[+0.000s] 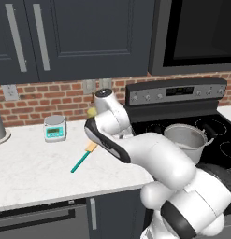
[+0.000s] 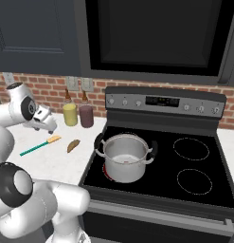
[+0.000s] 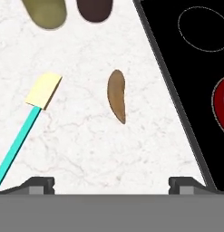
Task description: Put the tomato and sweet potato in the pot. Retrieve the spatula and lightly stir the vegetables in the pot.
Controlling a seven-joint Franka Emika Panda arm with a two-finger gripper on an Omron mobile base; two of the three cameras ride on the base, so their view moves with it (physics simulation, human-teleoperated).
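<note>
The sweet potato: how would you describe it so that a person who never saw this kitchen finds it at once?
Start at the black stove and go to the white counter on its left. The sweet potato lies flat there, between the stove's edge and the spatula. It is small, brown and tapered, unlike the upright yellow jar and maroon jar behind it.

Teal-handled, pale-orange-bladed spatula [image 3: 27,122], brown-orange sweet potato [image 3: 116,95], shiny steel pot [image 2: 124,156], white-veined marble counter [image 3: 99,149], red-brick backsplash [image 1: 42,95].

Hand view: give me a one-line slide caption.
Open pincer above the counter, sweet potato between the spatula and the stove edge.
</note>
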